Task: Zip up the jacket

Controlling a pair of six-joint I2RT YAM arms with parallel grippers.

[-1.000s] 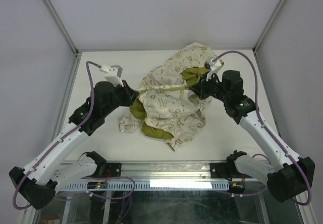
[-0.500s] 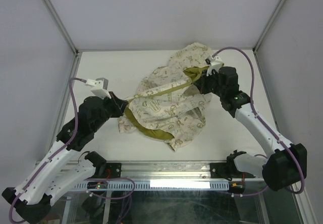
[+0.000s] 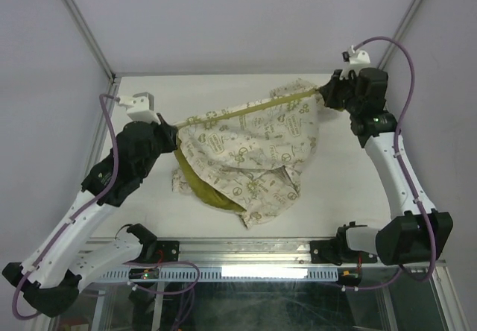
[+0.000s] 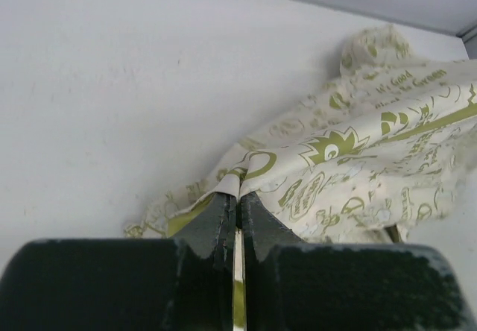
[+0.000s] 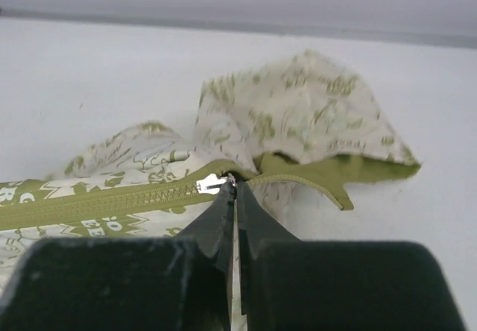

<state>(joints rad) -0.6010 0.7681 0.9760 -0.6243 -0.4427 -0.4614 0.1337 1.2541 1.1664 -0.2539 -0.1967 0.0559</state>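
Left gripper [image 3: 173, 127] pinches the jacket [image 3: 257, 148] at its hem end, anchoring it so the zipper [image 3: 246, 108] runs taut above the table [image 3: 339, 189], while the right gripper [image 3: 326, 92] squeezes the slider [image 5: 212, 186] near the hood [image 5: 298, 115], probably finishing the closure.

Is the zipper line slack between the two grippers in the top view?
No, the jacket's olive zipper line runs straight and taut from the left gripper to the right gripper.

Legible in olive print on the jacket [image 4: 350, 144], in the left wrist view: "Good" and "Green". In the right wrist view, only stray capitals beside the zip, unreadable.
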